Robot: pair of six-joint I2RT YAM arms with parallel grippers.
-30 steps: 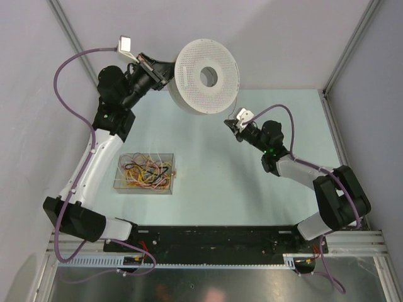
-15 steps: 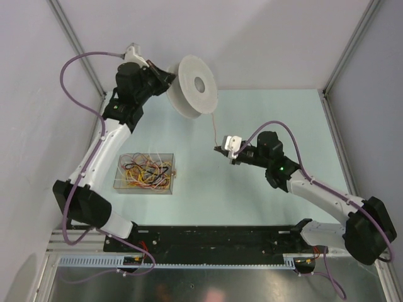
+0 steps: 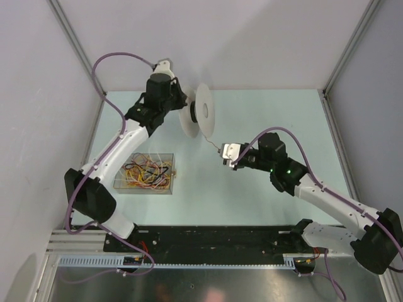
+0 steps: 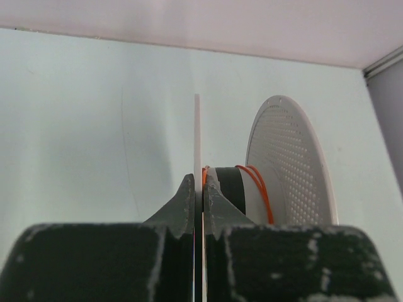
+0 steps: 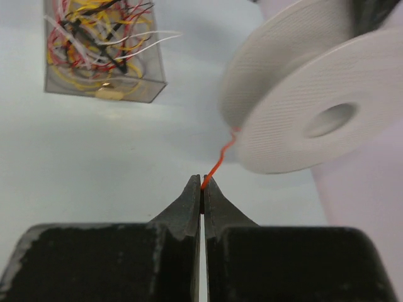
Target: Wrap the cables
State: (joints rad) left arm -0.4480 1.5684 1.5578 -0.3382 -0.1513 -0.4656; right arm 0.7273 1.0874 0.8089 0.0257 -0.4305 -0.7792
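A white perforated spool (image 3: pixel 201 114) hangs edge-on above the back of the table. My left gripper (image 3: pixel 185 112) is shut on its thin near flange (image 4: pixel 197 138). In the left wrist view the gripper (image 4: pixel 198 184) pinches that flange, and an orange cable (image 4: pixel 259 189) is wound round the spool's dark core. My right gripper (image 3: pixel 225 155) is shut on the free end of that orange cable (image 5: pixel 218 160), which runs up to the spool (image 5: pixel 315 113). In the right wrist view the fingertips (image 5: pixel 202 182) meet on the wire.
A clear plastic box (image 3: pixel 146 173) holding a tangle of yellow, red, white and black cables (image 5: pixel 101 38) sits on the table's left side, below the left arm. Grey walls and metal frame posts close in the back and both sides.
The left arm has lowered the spool toward the table, turning it from face-on to edge-on. The right gripper has moved nearer and left with the orange cable end.
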